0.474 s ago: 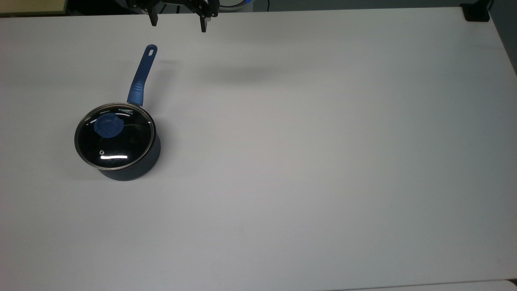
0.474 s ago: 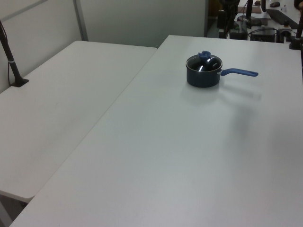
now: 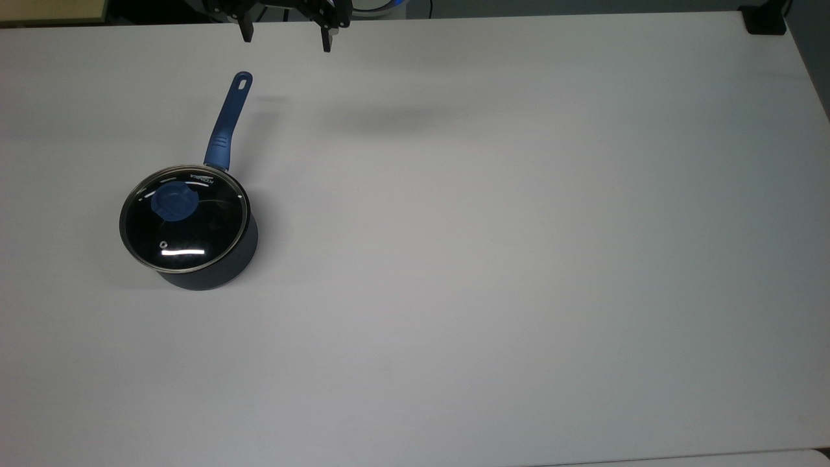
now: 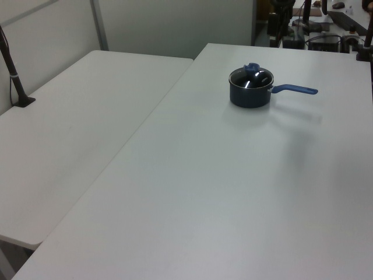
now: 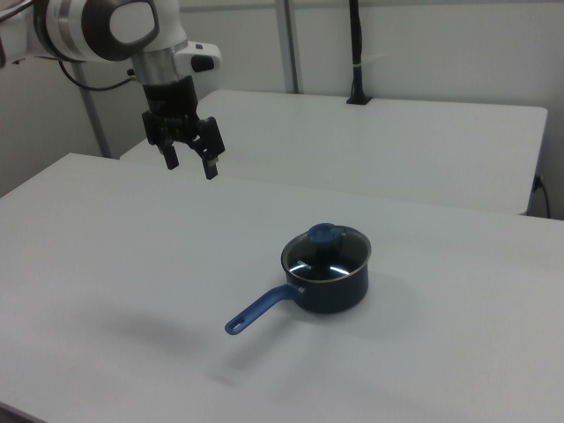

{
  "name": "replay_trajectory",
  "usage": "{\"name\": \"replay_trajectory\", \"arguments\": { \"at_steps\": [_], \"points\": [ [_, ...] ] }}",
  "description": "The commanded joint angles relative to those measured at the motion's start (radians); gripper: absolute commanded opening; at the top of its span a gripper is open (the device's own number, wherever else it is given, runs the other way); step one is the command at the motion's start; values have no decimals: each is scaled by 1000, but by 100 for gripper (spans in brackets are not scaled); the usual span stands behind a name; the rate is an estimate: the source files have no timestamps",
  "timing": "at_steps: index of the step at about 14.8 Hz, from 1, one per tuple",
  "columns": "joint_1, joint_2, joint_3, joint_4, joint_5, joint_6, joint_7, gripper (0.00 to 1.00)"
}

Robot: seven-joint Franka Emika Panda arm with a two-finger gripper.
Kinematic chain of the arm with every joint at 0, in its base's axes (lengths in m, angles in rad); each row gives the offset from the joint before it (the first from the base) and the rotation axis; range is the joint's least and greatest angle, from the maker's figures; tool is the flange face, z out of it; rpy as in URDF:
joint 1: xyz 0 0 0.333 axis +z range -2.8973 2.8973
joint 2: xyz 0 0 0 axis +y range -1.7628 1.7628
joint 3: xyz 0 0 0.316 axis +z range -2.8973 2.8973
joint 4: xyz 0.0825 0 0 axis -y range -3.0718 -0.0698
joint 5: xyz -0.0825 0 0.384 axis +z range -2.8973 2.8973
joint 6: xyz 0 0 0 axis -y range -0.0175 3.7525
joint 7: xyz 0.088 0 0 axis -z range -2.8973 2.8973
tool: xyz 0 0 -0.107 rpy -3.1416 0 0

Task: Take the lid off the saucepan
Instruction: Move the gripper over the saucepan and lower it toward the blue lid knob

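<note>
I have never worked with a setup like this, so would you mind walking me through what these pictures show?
These are three camera shots of one moment. The machine is a robot arm ending in a two-finger gripper, its grasping part. In the right view the gripper hangs in the air above the white table, fingers apart and holding nothing. The top view looks straight down, with the gripper at the upper edge. The left view looks across the table from one side. On the table stands a dark blue saucepan with a long blue handle. A glass lid with a blue knob sits on it. Nothing touches the pan yet.
</note>
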Motion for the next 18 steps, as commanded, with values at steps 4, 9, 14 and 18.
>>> {"name": "replay_trajectory", "arguments": {
  "at_steps": [4, 9, 14, 18],
  "points": [
    [2, -16, -23, 4, -2, -3, -2, 100],
    [-6, -2, -80, 5, 2, 86, 4, 100],
    [-52, 70, -121, 41, 1, 187, 98, 100],
    [-75, 134, -146, 41, -1, 343, 228, 100]
  ]
}}
